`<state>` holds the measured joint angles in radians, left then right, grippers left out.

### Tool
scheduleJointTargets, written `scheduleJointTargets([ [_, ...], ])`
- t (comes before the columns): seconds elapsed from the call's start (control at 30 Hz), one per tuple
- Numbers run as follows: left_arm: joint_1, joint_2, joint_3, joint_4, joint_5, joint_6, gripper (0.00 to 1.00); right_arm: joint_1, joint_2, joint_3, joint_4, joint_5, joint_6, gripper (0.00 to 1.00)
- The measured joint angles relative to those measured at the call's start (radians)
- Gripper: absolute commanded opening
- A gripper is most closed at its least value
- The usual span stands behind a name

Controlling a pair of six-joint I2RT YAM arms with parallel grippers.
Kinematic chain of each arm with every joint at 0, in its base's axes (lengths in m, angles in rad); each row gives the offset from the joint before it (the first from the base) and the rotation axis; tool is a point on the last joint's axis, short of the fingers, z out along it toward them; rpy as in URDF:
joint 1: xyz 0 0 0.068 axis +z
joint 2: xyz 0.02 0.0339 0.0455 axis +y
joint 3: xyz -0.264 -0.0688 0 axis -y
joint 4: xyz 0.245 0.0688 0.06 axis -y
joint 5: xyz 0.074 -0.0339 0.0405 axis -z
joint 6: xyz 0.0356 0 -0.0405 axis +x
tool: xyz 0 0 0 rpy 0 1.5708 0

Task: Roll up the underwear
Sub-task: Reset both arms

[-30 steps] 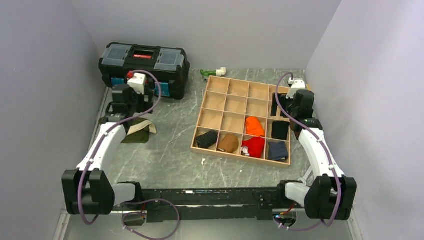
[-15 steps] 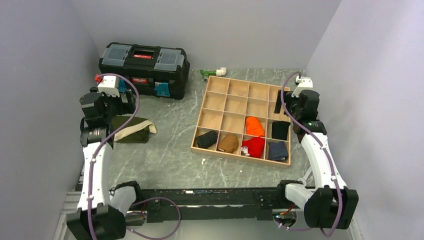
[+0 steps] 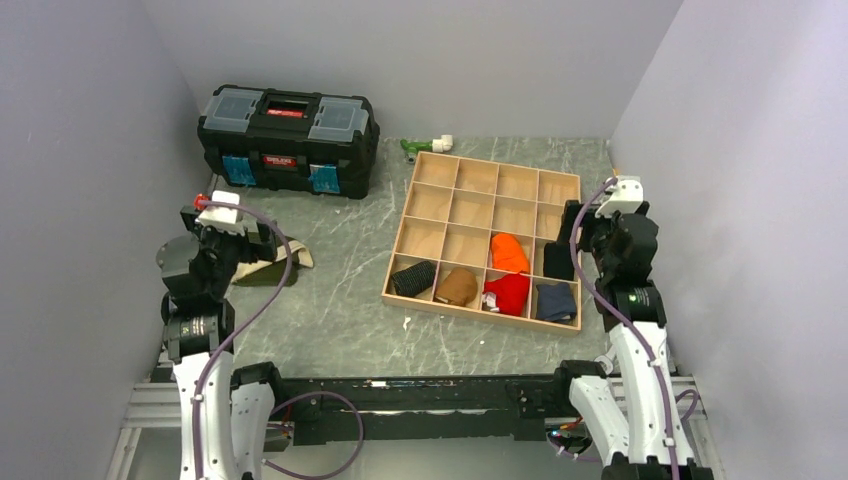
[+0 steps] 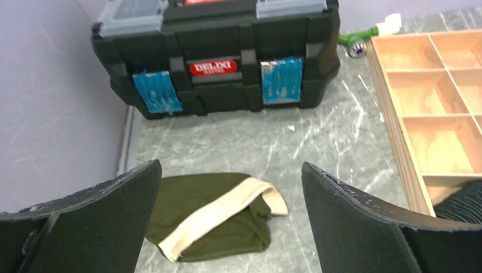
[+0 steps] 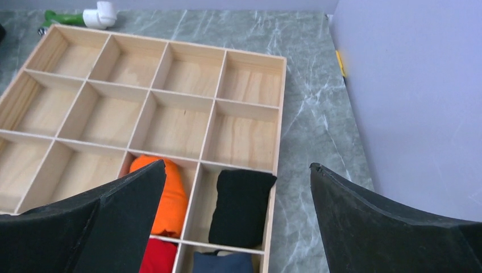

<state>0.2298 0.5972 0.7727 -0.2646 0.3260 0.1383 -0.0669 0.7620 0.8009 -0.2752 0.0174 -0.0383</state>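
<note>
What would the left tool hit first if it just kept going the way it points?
The left tool would most likely meet the black toolbox or the wall behind it; it would pass over the olive green garment lying on the table just ahead. Depth is hard to judge.

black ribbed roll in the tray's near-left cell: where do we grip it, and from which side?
Pinch the black ribbed roll across its middle, coming straight down from above. The wooden tray walls it in on every side, so only its top is exposed. It lies slanted in the cell, so turn the fingers across its long axis.
</note>
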Motion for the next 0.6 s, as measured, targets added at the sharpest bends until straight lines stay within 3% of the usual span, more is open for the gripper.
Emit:
scheduleJointTargets([
  [0.27, 0.000, -0.092, -0.130, -0.010, 0.052, -0.001, 0.99, 0.000, -0.120, -0.102, -0.044, -0.027, -0.034, 1.00],
  [0.6, 0.001, -0.145, -0.161, -0.003, 0.027, -0.001, 0.99, -0.001, -0.246, -0.103, -0.076, -0.091, -0.059, 1.00],
])
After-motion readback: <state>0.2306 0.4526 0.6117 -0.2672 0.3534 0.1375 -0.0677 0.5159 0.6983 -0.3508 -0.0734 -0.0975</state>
